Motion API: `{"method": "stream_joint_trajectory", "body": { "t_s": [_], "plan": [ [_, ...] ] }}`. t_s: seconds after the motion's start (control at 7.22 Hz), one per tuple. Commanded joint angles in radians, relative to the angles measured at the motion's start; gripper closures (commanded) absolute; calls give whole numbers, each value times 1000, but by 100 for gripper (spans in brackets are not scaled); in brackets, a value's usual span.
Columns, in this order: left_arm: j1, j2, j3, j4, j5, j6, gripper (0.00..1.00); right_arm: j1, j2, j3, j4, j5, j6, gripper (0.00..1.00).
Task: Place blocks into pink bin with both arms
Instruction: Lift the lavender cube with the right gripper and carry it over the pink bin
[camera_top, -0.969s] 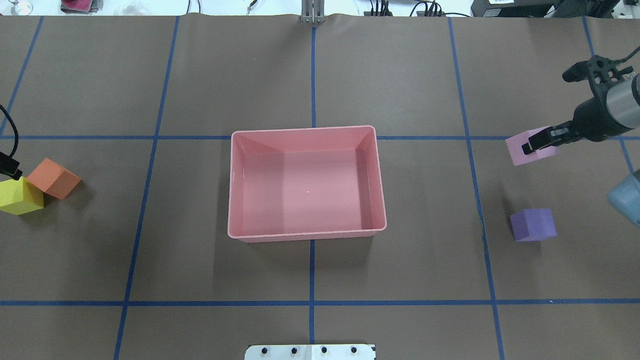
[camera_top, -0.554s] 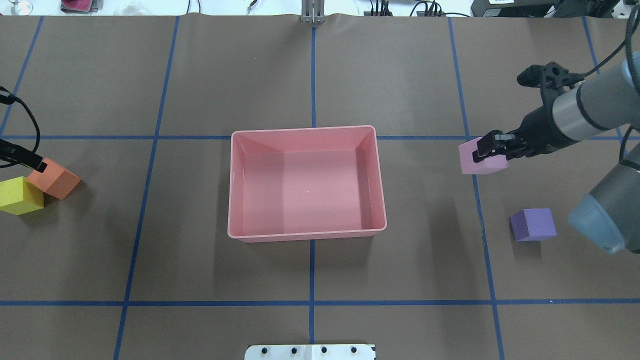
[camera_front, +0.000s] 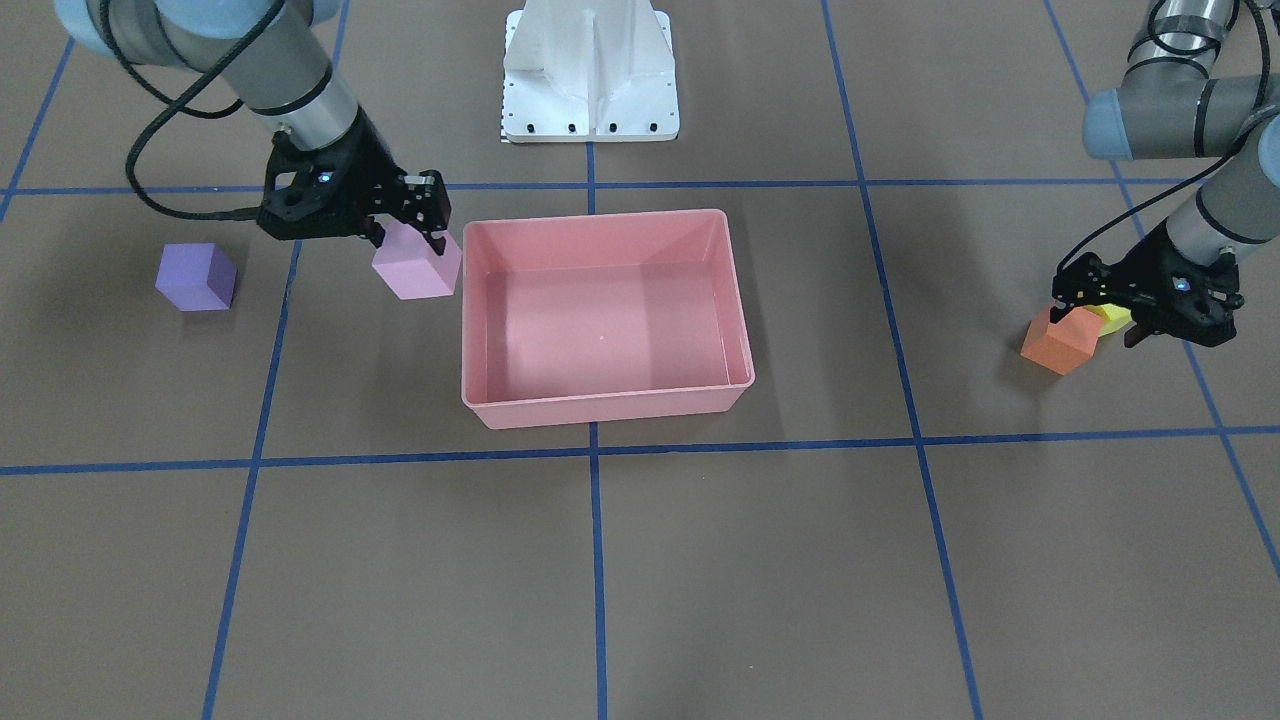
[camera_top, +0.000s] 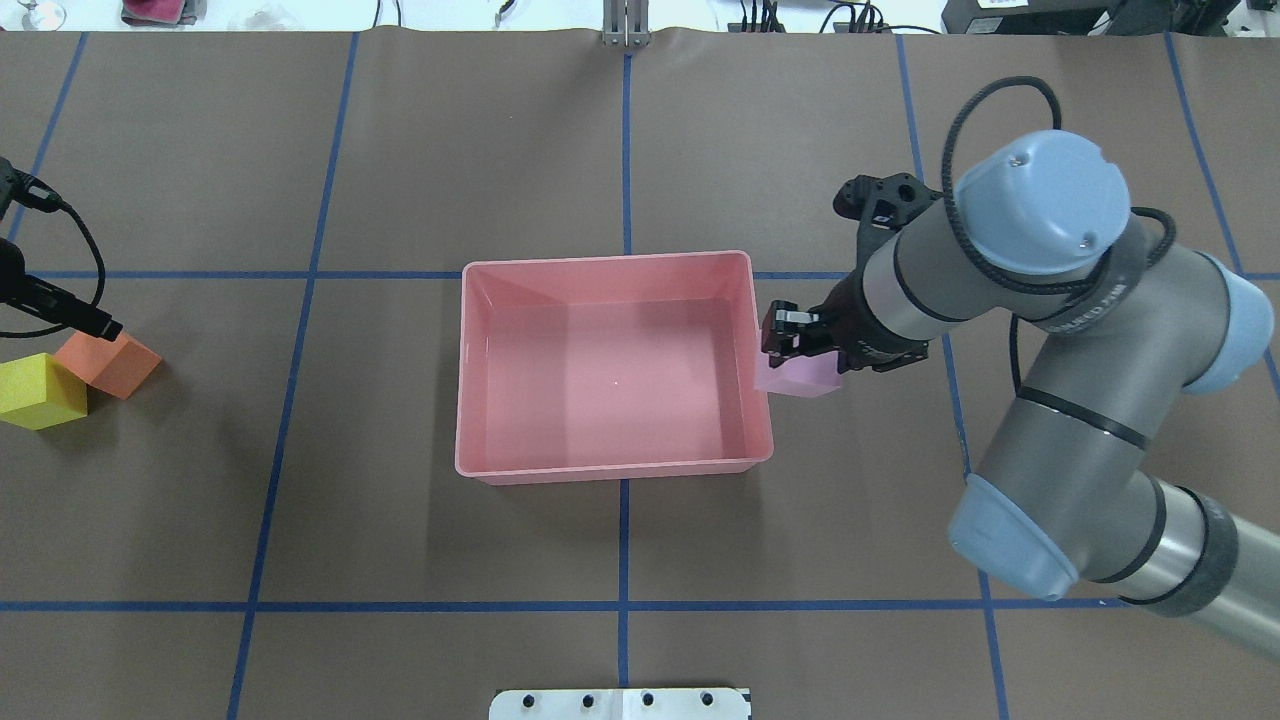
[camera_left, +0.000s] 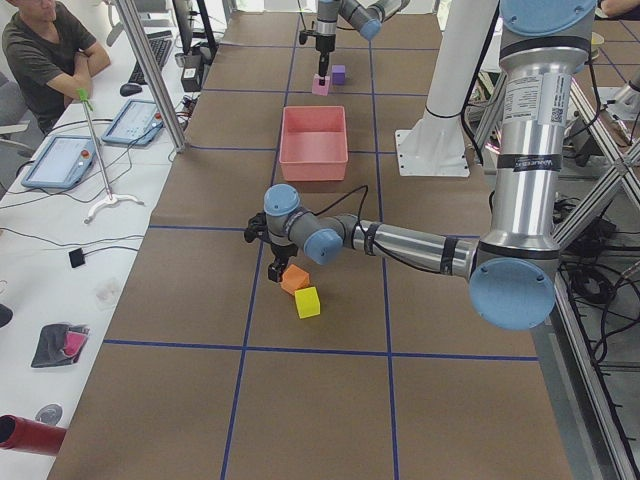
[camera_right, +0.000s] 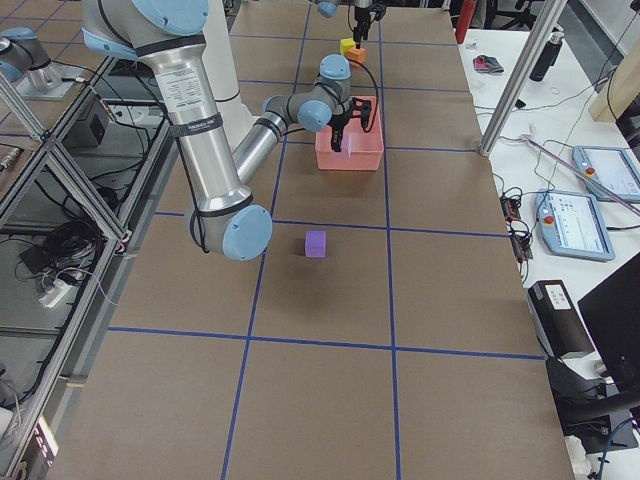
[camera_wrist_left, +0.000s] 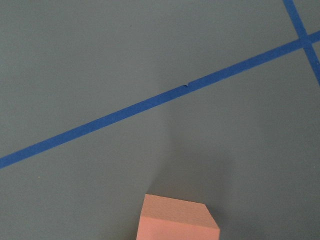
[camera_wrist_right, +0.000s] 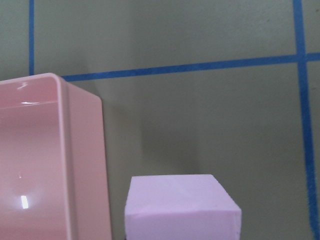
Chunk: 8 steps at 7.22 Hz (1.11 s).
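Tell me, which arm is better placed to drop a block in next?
The right. The right fingers hold the light pink block just beside the pink bin; the left fingers are at the orange block on the table, far off.

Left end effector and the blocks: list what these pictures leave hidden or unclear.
- Left end effector: overhead view's left edge cuts it off; front-facing view shows it open.
- Yellow block: mostly behind that end effector in the front-facing view.
- Purple block: covered by the right arm in the overhead view.
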<state>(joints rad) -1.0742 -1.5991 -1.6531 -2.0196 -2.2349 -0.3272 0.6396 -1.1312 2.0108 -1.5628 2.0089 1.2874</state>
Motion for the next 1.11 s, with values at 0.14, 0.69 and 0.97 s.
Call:
{"method": "stream_joint_trajectory", "body": {
  "t_s": [0.14,0.69,0.97],
  "plan": [
    [3,-1,10,-2,1,0,3,-84,178,-140,-59,-97,41,100],
    [51,1,15,-2,3,30,2,-166,180,-181,-52,-157,41,0],
    [65,1,35,-1,11,31,2,-166,183,-185,-49,-156,33,0]
  ]
}}
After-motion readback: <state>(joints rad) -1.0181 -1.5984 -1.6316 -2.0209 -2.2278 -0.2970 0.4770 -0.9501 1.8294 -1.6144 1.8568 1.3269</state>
